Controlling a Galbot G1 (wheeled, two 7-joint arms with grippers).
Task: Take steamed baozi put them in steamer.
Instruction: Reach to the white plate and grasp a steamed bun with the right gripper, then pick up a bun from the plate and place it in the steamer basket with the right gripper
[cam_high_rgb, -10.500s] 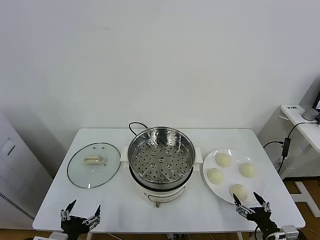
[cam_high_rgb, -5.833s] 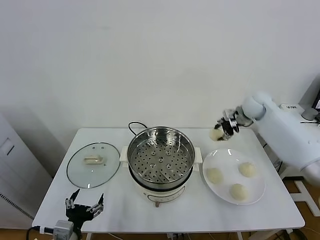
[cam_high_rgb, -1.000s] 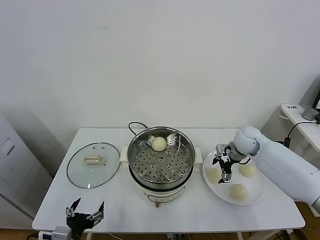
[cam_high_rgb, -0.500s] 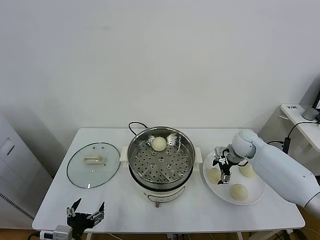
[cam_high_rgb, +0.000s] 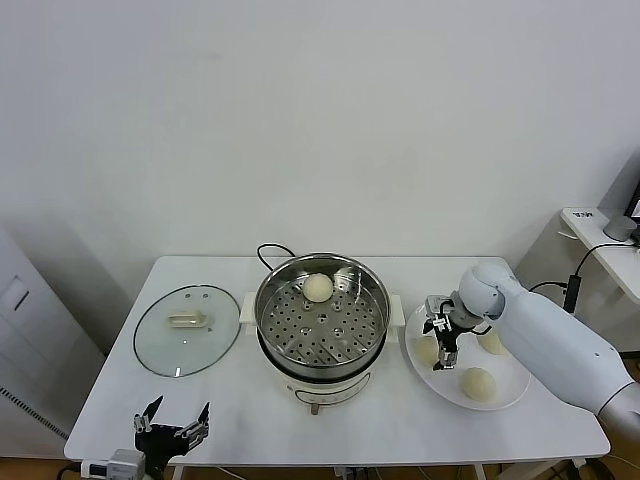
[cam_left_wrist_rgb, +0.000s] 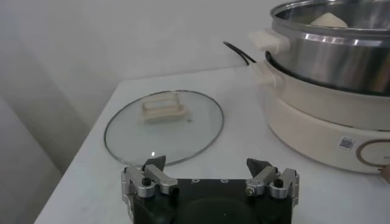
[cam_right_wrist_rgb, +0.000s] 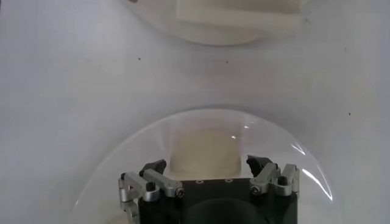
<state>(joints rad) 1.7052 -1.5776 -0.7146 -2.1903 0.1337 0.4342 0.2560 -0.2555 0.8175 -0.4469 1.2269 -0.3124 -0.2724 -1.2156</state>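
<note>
The steel steamer (cam_high_rgb: 330, 383) stands mid-table with one baozi (cam_high_rgb: 318, 287) on the far side of its perforated tray. Three more baozi lie on the white plate (cam_high_rgb: 455, 312) to its right. My right gripper (cam_high_rgb: 440, 337) hangs open just above the plate's left baozi (cam_high_rgb: 427, 352). In the right wrist view that baozi (cam_right_wrist_rgb: 206, 152) fills the space between the open fingers of the right gripper (cam_right_wrist_rgb: 207, 163). I cannot tell whether the fingers touch it. The other two baozi (cam_high_rgb: 491, 341) (cam_high_rgb: 479, 383) lie farther right. My left gripper (cam_high_rgb: 170, 432) waits open at the table's front left.
A round glass lid (cam_high_rgb: 188, 329) with a cream handle lies flat left of the steamer, also seen from the left wrist as the lid (cam_left_wrist_rgb: 164, 125) beyond the left gripper (cam_left_wrist_rgb: 207, 164). The steamer's black cord (cam_high_rgb: 272, 250) runs behind it. A side table (cam_high_rgb: 600, 235) stands far right.
The right gripper has drifted slightly left and lower over the plate's left baozi. Long before, it carried one baozi from the plate into the steamer. The left arm stays put.
</note>
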